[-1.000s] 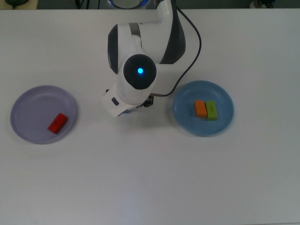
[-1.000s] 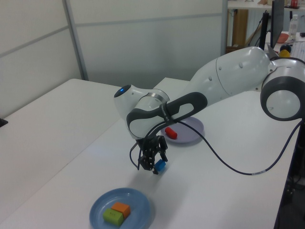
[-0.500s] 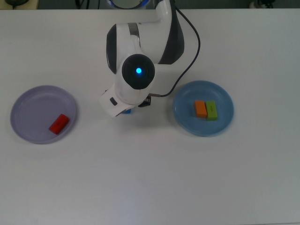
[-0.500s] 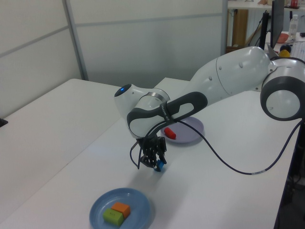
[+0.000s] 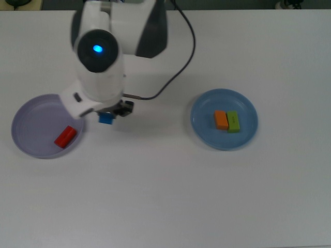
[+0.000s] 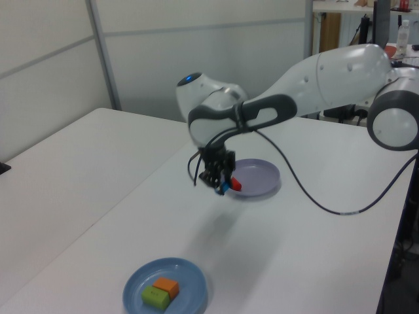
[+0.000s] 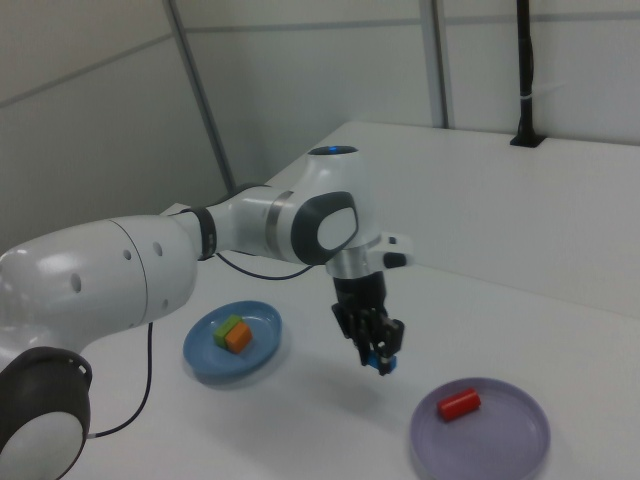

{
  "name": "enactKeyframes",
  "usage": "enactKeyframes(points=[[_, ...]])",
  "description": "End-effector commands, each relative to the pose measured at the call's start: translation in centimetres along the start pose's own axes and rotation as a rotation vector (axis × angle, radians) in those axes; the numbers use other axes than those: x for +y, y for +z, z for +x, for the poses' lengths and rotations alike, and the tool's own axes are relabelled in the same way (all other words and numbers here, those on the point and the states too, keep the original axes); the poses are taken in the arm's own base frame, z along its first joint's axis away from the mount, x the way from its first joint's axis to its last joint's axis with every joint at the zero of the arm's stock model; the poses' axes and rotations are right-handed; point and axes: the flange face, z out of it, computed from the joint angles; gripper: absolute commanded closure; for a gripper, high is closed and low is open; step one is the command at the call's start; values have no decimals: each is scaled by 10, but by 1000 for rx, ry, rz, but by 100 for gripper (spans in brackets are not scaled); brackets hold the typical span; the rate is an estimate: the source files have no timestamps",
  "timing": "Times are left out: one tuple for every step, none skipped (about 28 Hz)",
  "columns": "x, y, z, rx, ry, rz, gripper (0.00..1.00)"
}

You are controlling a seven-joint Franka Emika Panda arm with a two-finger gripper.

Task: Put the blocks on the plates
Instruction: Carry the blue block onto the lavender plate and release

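Blue cube (image 5: 106,118) in claw (image 7: 378,360), airborne in right view

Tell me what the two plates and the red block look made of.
Purple plate and blue plate: probably plastic, uniform colour with a soft sheen and thin moulded rims. Red block: solid, matte, evenly coloured; painted wood or plastic, which one cannot be told.

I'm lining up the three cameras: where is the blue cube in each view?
Top view: blue cube, left of centre, just right of the purple plate.
Left view: centre, held above the table, just left of the plate.
Right view: right of centre, up and left of the plate.
Shared landmark: the purple plate holding the red block.
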Motion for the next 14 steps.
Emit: enactKeyframes(points=[[54,9,0,-23,36,-1,100],[75,17,1,-32,47,-19,100],[83,20,1,-37,51,-29,100],[92,24,1,-44,58,-40,100],[102,28,1,-49,66,-49,100],[111,29,1,-51,72,-55,100],[118,31,0,-56,77,-61,100],[130,34,-1,-61,76,-69,100],[135,34,-1,-63,74,-70,99],[138,37,-1,-67,70,-71,99],[139,42,0,-73,65,-72,99],[141,47,1,-76,64,-74,98],[143,52,2,-77,66,-74,95],[142,54,3,-77,65,-74,90]])
